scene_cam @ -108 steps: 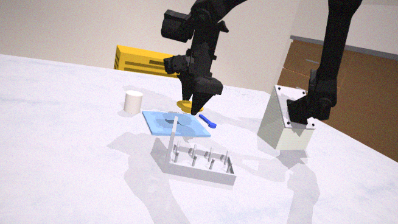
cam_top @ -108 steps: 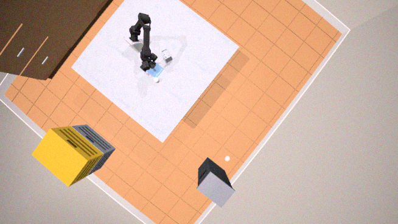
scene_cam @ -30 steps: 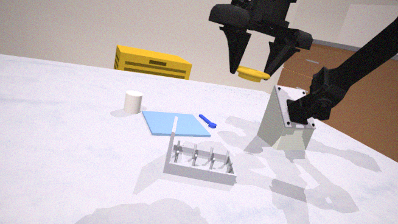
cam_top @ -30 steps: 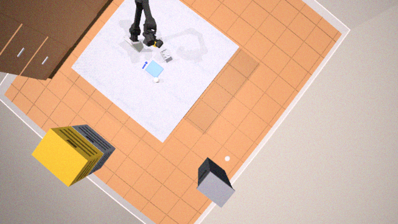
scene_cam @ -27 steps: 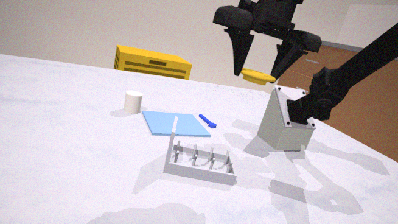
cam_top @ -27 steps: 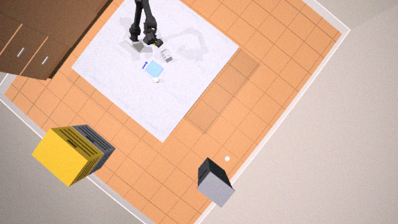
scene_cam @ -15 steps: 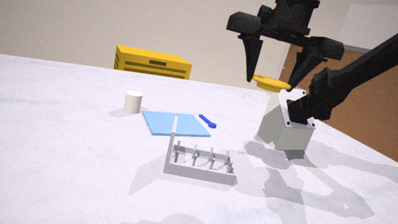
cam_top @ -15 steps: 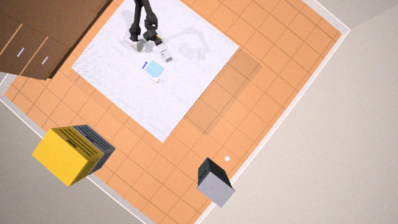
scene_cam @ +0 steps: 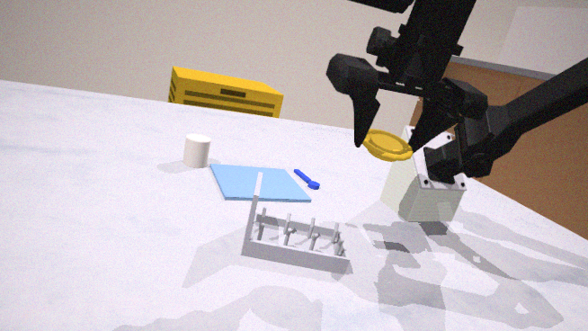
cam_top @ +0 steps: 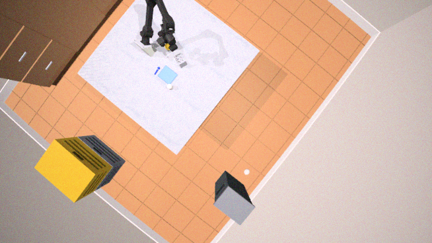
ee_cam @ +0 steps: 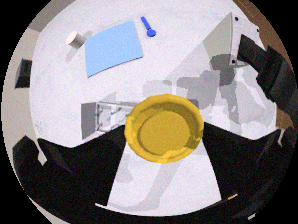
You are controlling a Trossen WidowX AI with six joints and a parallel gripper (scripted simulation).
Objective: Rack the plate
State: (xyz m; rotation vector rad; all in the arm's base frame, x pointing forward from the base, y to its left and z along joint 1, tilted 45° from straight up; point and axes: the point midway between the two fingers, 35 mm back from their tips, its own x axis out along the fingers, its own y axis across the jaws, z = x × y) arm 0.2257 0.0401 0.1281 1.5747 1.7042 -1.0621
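Kitchen-like room with a test bench.
Orange floor tiles point(cam_top: 290, 99), brown drawers point(cam_top: 30, 56) and a dish rack point(scene_cam: 288, 252) on a white worktop point(scene_cam: 90, 225) suggest a kitchen; crates point(cam_top: 66, 168) stand around.

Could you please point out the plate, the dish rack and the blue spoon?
plate point(scene_cam: 389, 146), exterior view, its yellow face.
dish rack point(scene_cam: 294, 257), exterior view, its front wall.
blue spoon point(scene_cam: 307, 179), exterior view, its handle.
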